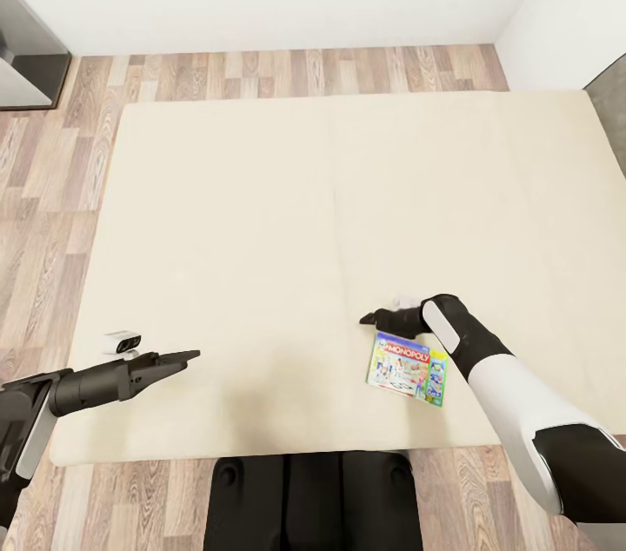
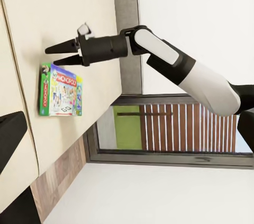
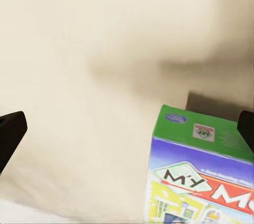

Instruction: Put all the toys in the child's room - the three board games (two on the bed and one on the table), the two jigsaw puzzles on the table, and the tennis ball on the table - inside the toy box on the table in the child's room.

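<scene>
While the robot stands at the near edge of the bed [image 1: 261, 212], one board game [image 1: 407, 368] lies flat on the cover close to that edge, within reach. The right gripper [image 1: 369, 318] hovers just beyond the box's far end, fingers slightly parted and holding nothing, apparently lined up for a grasp. The left gripper [image 1: 189, 356] is held well apart, out of the way; its fingers are wide open and carry nothing. The box remains to be lifted.
</scene>
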`<state>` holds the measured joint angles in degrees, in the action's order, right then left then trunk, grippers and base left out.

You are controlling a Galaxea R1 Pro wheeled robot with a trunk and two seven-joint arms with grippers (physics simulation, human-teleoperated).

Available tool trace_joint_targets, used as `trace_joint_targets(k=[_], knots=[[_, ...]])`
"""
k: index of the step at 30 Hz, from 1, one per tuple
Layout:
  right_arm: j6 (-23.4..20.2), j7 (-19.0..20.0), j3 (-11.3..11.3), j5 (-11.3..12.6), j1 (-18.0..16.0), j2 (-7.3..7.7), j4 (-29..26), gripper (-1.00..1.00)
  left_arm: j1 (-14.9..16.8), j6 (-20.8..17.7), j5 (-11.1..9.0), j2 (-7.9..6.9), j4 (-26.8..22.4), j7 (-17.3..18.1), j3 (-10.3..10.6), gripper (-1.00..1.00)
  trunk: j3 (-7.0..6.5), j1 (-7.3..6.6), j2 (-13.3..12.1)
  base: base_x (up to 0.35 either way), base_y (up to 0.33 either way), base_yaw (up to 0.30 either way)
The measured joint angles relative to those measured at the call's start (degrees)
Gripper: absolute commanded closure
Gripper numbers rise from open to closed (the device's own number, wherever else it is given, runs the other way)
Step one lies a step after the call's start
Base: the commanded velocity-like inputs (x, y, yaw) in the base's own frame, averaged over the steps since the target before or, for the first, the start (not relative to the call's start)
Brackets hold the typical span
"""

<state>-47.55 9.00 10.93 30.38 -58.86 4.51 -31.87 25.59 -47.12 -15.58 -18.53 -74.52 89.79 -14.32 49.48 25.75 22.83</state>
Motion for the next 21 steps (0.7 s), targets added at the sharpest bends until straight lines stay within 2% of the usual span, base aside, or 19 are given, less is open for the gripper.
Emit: trace_joint_targets(k=[21], knots=[[-0.85,-0.08,0.0,0.08,0.0,0.0,-0.04,-1.0,-0.01,0.0,0.0,0.0,0.0,0.0,-0.01,-1.0,0.0,0.0,0.0,0.0,0.0,0.0]])
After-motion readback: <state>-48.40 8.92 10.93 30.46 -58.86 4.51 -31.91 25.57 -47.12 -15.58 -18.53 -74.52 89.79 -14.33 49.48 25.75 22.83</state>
